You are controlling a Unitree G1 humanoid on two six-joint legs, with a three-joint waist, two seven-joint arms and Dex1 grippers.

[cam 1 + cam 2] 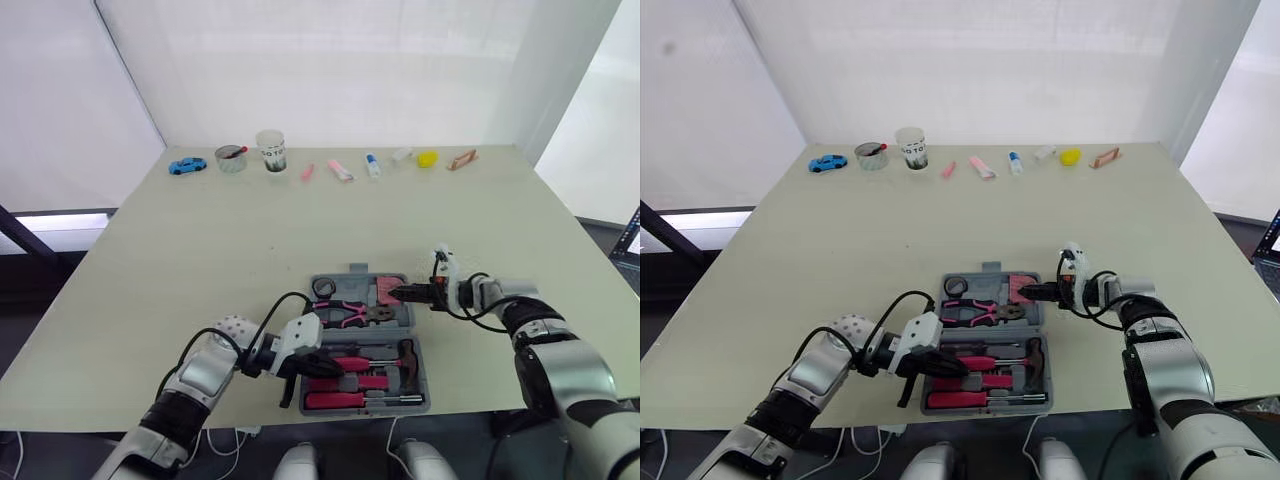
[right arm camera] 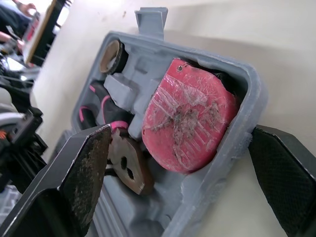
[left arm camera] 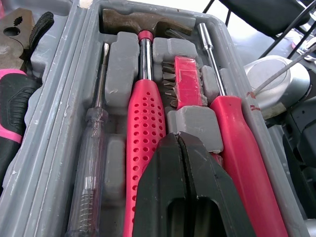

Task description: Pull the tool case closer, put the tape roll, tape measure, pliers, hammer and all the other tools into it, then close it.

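Table [image 1: 200,260]: tool case [image 2: 245,91] corner btwn spread R gripper [image 1: 394,293] fingers.

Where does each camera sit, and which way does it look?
Left eye, right eye: on the head, looking down over the table at the tool case; left hand and right hand show.
Left wrist: on the left arm, looking along its shut fingers at the hammer.
Right wrist: on the right arm, looking between its open fingers at the tape measure.
Shared: all show the tool case.

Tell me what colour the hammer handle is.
The hammer handle is red, clearest in the left wrist view.
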